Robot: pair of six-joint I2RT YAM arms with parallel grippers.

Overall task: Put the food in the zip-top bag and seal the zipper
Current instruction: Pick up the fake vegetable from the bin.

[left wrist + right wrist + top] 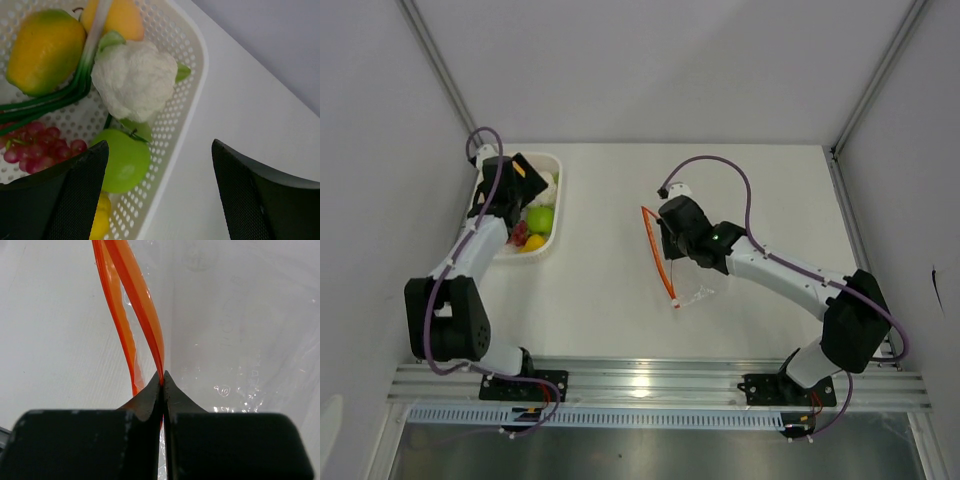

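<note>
I hold my left pincer [159,150] open, empty, over the apple [125,162] beside one finger; right pincer [162,377] clamps the zipper [142,305].

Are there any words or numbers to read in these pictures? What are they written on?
No words, numbers or signs can be read.
Clear bag: a few faint pressed marks in the plastic, too blurred to read.
Basket: no label shows on it.
</note>
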